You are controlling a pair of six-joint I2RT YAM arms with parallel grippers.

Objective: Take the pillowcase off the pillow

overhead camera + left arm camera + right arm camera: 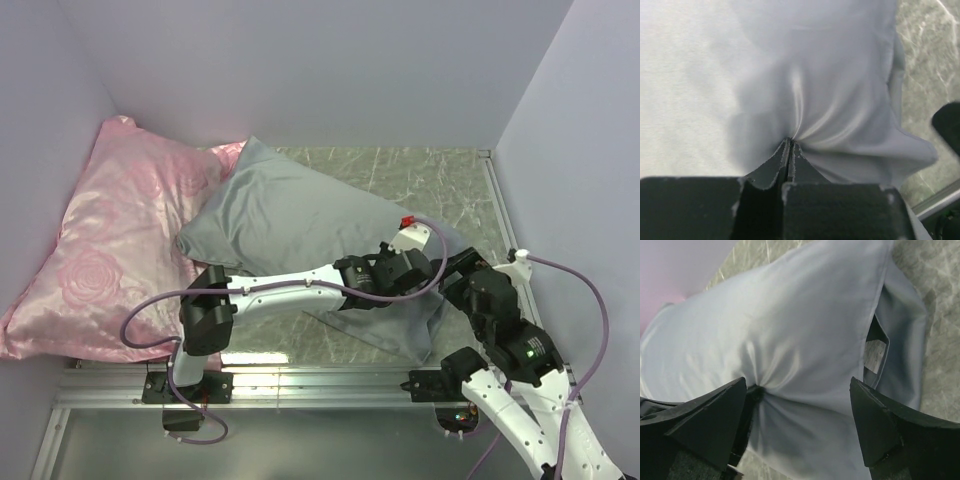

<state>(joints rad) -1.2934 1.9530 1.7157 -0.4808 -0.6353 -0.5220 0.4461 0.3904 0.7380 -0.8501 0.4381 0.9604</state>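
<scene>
**A:** From above, where does everything lie?

**B:** The grey pillowcase [290, 215] lies full on the desk [400, 175], its far end leaning against a pink rose pillow [110, 240]. The left hand [395, 270] reaches across and sits on the near end of the pillowcase. The right hand [458, 272] hovers just beside it, on the side away from the pink one. The pillow is inside the grey cover and hidden in this view.

**A:** And the left wrist camera?

**B:** That hand is pressed together on a pinch of grey cloth. Creases fan out from the fingertips, so the fabric is pulled taut ahead of them. I'd judge it has only the cover and not the stuffing, which is what you need to draw one off the other. Bare desk shows off to one side of the hand.

**A:** The right wrist?

**B:** Its fingers [710, 425] stand wide apart with nothing between them but air, and the pillowcase is straight ahead. The other hand's pinch sits close by one finger. Ahead of the other finger the cover's open slit gapes, with a white patch [874, 354] inside. It may be the pillow or a label; I cannot tell. I'd guess the hand is spread like this ready to take the open end while its partner anchors the cloth.
</scene>
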